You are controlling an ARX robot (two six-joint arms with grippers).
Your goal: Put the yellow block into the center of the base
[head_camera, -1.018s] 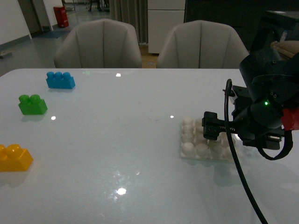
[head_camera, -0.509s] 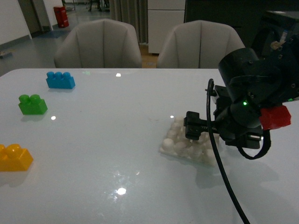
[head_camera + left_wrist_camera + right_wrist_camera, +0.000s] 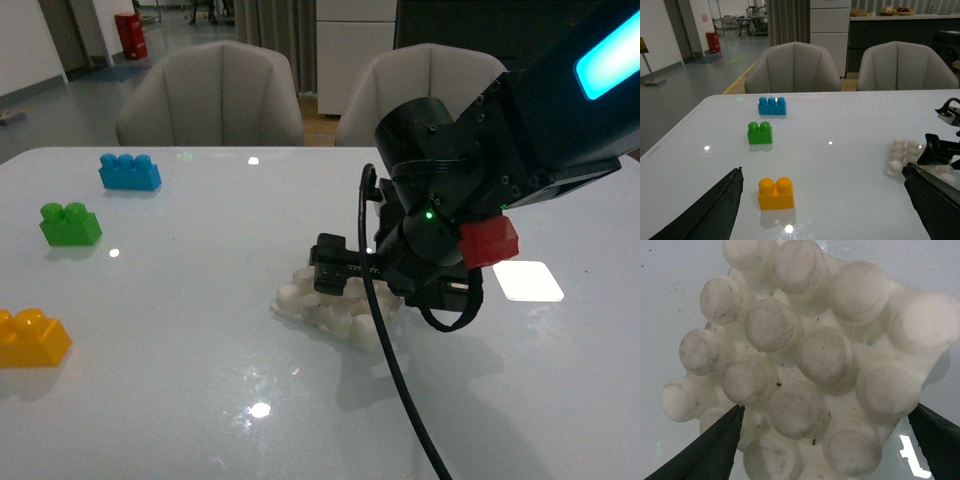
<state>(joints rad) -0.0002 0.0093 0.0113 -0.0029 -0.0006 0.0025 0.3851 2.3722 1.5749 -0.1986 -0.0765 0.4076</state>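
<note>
Right gripper (image 3: 825, 409) is wide open and pushes the base (image 3: 305, 303) with 1 finger; the base lies flat, turned. Next, move away from it, then fetch the yellow block (image 3: 30, 338).

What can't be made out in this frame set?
Front view: the base has its right side hidden behind the right wrist, as are the right claw fingers.
Right wrist view: part of the base rim is cut off by the frame edge.
Left wrist view: the base sits partly behind a left claw finger.
</note>
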